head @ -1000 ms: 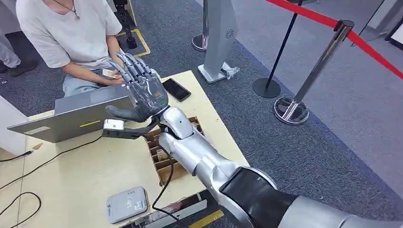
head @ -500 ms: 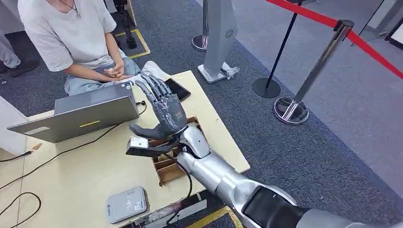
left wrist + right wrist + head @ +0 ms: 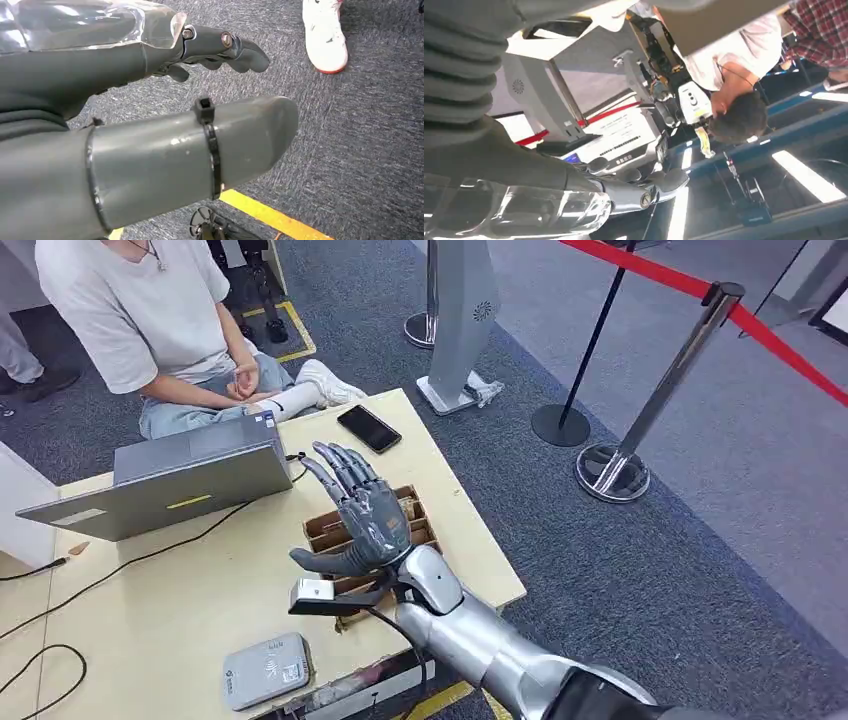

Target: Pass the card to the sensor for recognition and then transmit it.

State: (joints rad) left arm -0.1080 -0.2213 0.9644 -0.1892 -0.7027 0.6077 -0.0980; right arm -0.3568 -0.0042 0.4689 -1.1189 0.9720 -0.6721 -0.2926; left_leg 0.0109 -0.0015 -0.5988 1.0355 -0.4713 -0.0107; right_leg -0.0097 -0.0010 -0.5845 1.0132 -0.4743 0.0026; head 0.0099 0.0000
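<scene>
right hand (image 3: 360, 520) hangs over the cardboard tray (image 3: 325, 528), fingers spread, holding nothing. left hand (image 3: 150, 100) over carpet, fingers apart, also unloaded. card seems to sit in the seated person's hands (image 3: 242, 380), too small to confirm. sensor (image 3: 266, 670) sits idle near the table's front edge. handover looks done.

My right arm (image 3: 470, 640) reaches in from the near right, silver forearm angled up and to the left. The right hand (image 3: 362, 515) is raised, palm facing left, its dark fingers (image 3: 340, 465) straight and slightly fanned toward the far side, thumb (image 3: 320, 560) jutting left, nothing held. My left hand (image 3: 150, 100) hangs low, thumb (image 3: 200, 150) stretched out, fingers (image 3: 225, 47) gently bent and apart, holding nothing.
</scene>
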